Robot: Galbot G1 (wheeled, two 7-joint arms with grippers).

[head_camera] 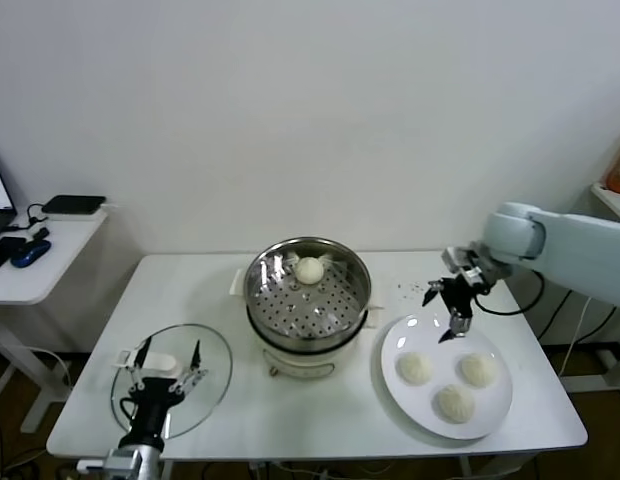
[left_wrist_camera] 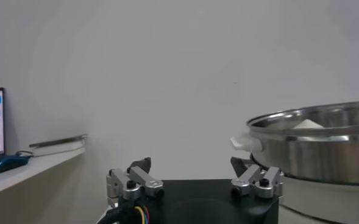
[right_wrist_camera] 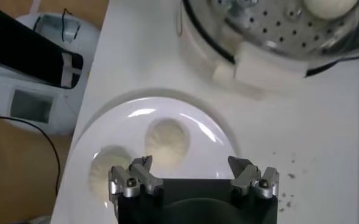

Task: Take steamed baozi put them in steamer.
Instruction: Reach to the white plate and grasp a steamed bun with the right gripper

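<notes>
The steel steamer [head_camera: 308, 290] stands mid-table on its cream base, with one white baozi [head_camera: 309, 269] on its perforated floor at the far side. Three more baozi [head_camera: 414, 368] [head_camera: 478, 369] [head_camera: 454, 403] lie on a white plate [head_camera: 422, 335] at the right. My right gripper [head_camera: 452, 310] hangs open above the plate's far edge with nothing between its fingers. In the right wrist view it [right_wrist_camera: 191, 165] hovers over a baozi [right_wrist_camera: 167, 141] on the plate [right_wrist_camera: 197, 122], and the steamer [right_wrist_camera: 270, 30] lies beyond. My left gripper [head_camera: 165, 365] rests open at the front left.
A round glass lid [head_camera: 205, 370] lies flat on the table under the left gripper [left_wrist_camera: 191, 164]. Dark specks [head_camera: 415, 288] dot the table behind the plate. A side desk [head_camera: 40, 265] with devices stands off to the left.
</notes>
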